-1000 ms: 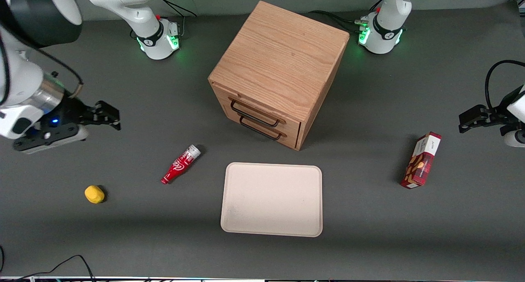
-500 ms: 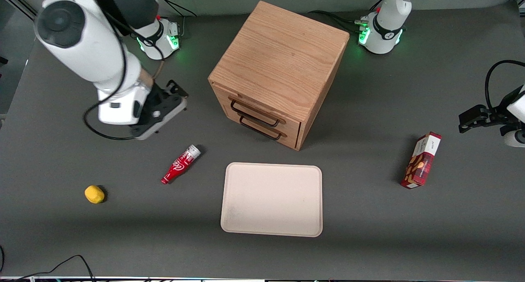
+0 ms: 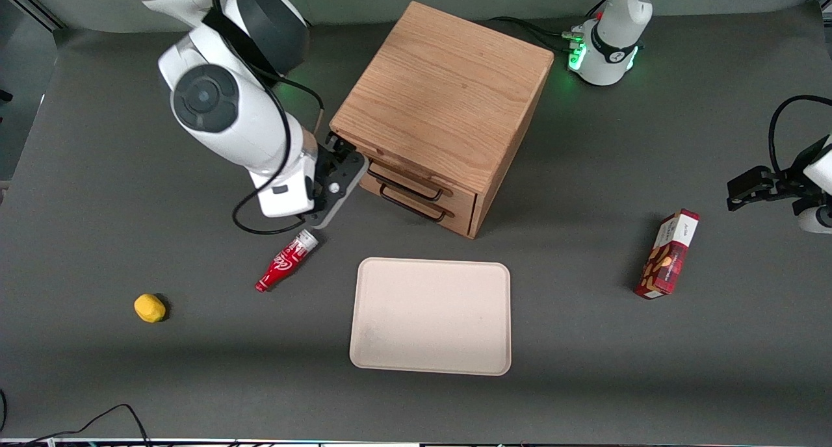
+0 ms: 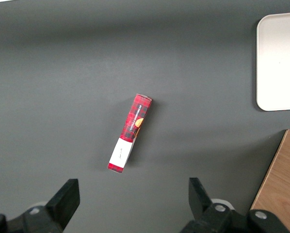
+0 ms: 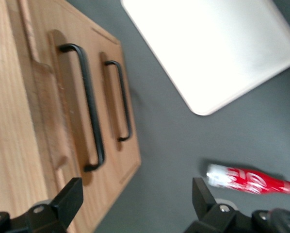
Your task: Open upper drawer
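Note:
The oak cabinet stands mid-table with both drawers shut. The upper drawer has a long black wire handle, which also shows in the right wrist view, next to the bottom drawer's handle. My right gripper is open and empty. It hovers by the cabinet's front corner toward the working arm's end, higher than the upper drawer and close to that end of the handle, not touching it. In the wrist view the gripper has its fingers spread wide, one over the drawer front, one over the table.
A red bottle lies on the table just under my wrist, nearer the front camera; it also shows in the wrist view. A cream tray lies in front of the cabinet. A yellow object and a red box lie farther off.
My right arm has swung in from the working arm's end of the table to the cabinet's front corner, and the gripper now points almost straight down. Nothing else moved.

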`<state>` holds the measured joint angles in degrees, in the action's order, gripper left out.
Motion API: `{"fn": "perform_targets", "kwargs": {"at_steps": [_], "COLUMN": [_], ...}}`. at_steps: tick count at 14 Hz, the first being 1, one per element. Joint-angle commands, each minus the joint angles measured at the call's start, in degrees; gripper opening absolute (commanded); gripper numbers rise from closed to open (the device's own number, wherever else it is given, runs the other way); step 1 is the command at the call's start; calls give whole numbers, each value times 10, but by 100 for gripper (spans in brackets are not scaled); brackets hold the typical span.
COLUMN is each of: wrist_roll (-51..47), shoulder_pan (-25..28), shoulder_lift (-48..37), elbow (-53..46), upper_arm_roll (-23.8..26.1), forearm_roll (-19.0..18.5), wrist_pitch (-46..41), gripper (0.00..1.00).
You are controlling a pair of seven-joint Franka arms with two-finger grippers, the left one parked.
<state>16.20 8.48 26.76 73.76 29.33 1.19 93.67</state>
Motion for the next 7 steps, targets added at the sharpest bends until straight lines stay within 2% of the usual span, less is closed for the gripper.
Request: {"fn": "perform_targets", "kwargs": {"at_steps": [1,7], "wrist_roll": [15,13], "shoulder_pan": [1,22], "shoulder_lift": [36,66], "elbow": [-29,-12], "upper_arm_roll": [5,16], "forearm_roll": [32,33], "wrist_pitch": [5,66], "gripper": [100,100]}}
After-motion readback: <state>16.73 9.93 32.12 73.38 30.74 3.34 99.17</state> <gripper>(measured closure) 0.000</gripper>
